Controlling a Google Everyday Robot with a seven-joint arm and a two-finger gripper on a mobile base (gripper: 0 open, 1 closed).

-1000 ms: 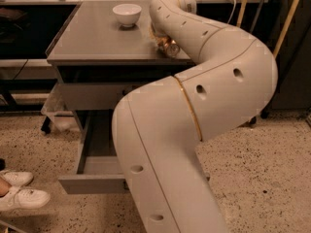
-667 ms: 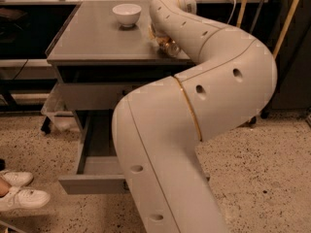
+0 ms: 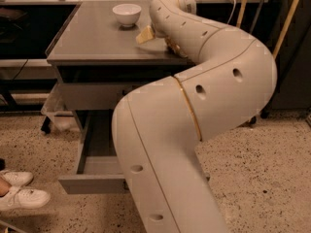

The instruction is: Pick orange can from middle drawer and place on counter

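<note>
We see the counter (image 3: 92, 38) filling the view's eleven o'clock. Its thin raised lip runs along the left side, and a wide bare stretch of grey top lies between that lip and the arm (image 3: 194, 130). The white bowl (image 3: 127, 14) stands upright near the counter's back edge, at twelve o'clock, and we can see inside it. Just to the bowl's four o'clock, the gripper (image 3: 146, 34) hangs low over the counter top at the arm's far end. We see only a pale wedge of it and cannot tell how its jaws stand. The orange can (image 3: 173, 48) shows as a small copper glint on the counter near the front edge, at the gripper's four o'clock. It is tucked under the arm and mostly hidden, so we cannot tell whether it is upright. Below the counter the middle drawer (image 3: 99, 140) is pulled out toward seven o'clock. Its left wall, front panel and a strip of flat grey bottom are in view, and the arm covers its right part. White sneakers (image 3: 19, 193) sit on the speckled floor (image 3: 252, 178) at eight o'clock, cut off by the left edge of the view.
</note>
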